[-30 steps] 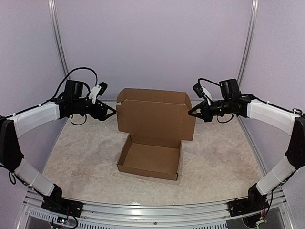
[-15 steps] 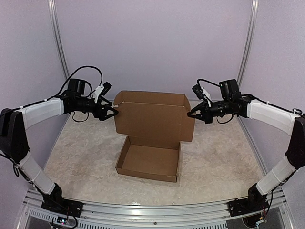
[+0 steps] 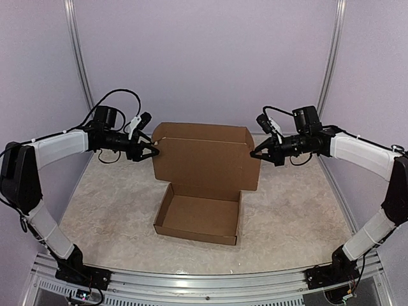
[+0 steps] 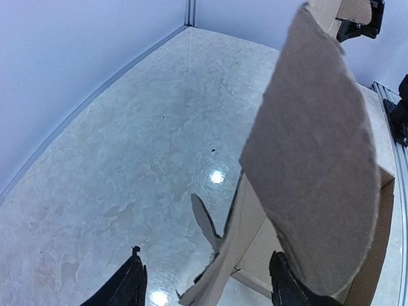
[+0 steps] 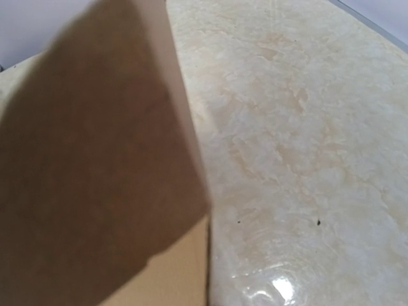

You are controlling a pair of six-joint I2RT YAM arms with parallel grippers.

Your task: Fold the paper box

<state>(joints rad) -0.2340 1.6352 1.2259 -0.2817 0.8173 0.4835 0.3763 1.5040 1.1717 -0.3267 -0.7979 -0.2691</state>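
The paper box (image 3: 199,217) is a brown cardboard mailer in the middle of the table, with its tray formed and its lid (image 3: 207,159) standing upright behind the tray. My left gripper (image 3: 153,152) is open at the lid's upper left corner. In the left wrist view its fingers (image 4: 131,288) stand astride the lid's side flap (image 4: 312,146) without closing on it. My right gripper (image 3: 255,153) is at the lid's upper right edge and is shut on it. The right wrist view shows the blurred lid flap (image 5: 95,159) close up beside the tabletop, and no fingers.
The marbled tabletop (image 3: 293,210) lies between pale walls, with upright metal posts (image 3: 75,51) at the back corners. A metal rail (image 3: 204,280) runs along the near edge, by the arm bases.
My left gripper has moved right, up to the lid's left edge. My right gripper has edged slightly left against the lid. The box has shifted a little to the left.
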